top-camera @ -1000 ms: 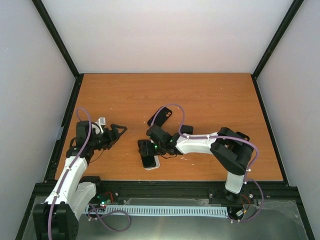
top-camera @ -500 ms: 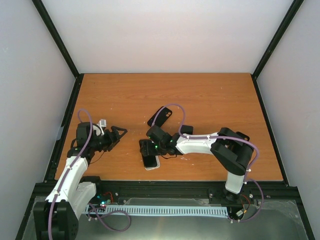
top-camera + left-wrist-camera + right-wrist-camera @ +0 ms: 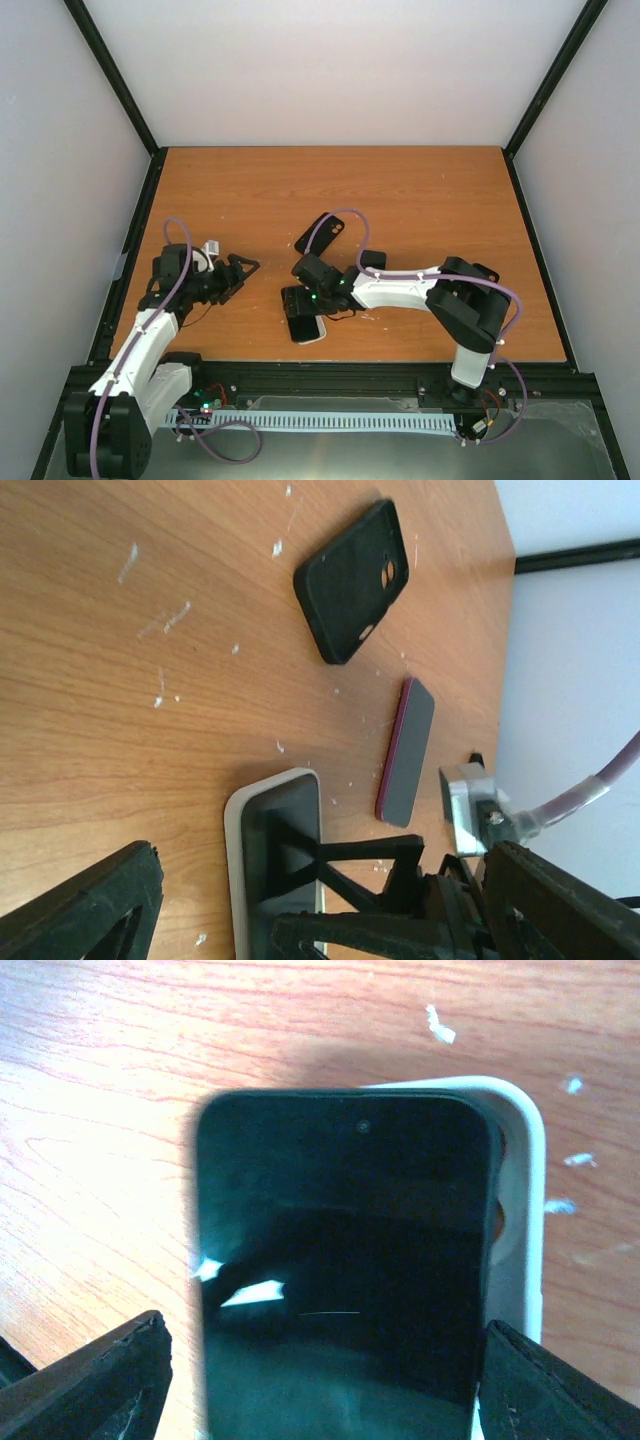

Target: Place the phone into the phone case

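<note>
Phone (image 3: 345, 1260) and white case (image 3: 520, 1190) lay together near the front edge of the table (image 3: 420, 190), a little left of its middle. The phone was black, screen up, and rested on top of the white case but off to one side. In the right wrist view the case's rim showed along one long side and around one corner of the phone, so the phone was not seated squarely in it. The right claw (image 3: 297, 298) hung directly over this pair, with a finger on each side of the phone's width. Its jaws stood far apart, but it could not be told whether the fingers pressed on the phone's edges or stood just clear of them. The left claw (image 3: 240, 270) hovered off to the left, near the phone but apart from it. It pointed toward the phone, its jaws were spread wide, and nothing was between them. Farther back on the table lay a black case (image 3: 352, 580), flat with its camera cutouts showing. Just beside the right arm was a second phone (image 3: 408, 750) with a reddish edge, also flat, apart from both cases. Small pale flecks were scattered over the wood.
</note>
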`<state>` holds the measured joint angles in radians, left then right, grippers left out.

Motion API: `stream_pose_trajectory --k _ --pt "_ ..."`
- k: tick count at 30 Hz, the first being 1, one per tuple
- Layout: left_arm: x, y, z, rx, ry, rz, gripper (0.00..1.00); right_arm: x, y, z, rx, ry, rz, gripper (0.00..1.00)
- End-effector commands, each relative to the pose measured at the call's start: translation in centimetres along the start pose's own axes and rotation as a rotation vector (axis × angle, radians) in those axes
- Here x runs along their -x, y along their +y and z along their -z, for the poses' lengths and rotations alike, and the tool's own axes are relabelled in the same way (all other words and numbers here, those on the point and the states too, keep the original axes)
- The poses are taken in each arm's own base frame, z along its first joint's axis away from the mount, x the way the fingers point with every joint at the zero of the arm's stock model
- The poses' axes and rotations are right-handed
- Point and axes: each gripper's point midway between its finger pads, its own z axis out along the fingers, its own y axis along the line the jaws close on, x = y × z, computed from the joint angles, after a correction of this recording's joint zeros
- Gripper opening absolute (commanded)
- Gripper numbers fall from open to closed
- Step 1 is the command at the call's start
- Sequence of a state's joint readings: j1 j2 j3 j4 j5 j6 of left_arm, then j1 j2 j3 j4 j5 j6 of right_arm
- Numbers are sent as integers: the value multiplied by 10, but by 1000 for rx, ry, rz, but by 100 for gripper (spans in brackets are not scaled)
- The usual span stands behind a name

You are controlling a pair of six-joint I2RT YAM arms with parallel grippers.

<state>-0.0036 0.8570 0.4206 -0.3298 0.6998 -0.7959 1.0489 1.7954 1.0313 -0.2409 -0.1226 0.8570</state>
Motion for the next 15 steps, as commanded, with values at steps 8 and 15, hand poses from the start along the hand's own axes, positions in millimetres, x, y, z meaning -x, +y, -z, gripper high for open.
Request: stream_pose_trajectory --k 8,15 --pt "-20 2 -19 -3 69 19 83 12 6 38 -4 -68 61 87" --pt "-41 7 -31 -30 116 59 73 10 -21 36 7 -76 53 66"
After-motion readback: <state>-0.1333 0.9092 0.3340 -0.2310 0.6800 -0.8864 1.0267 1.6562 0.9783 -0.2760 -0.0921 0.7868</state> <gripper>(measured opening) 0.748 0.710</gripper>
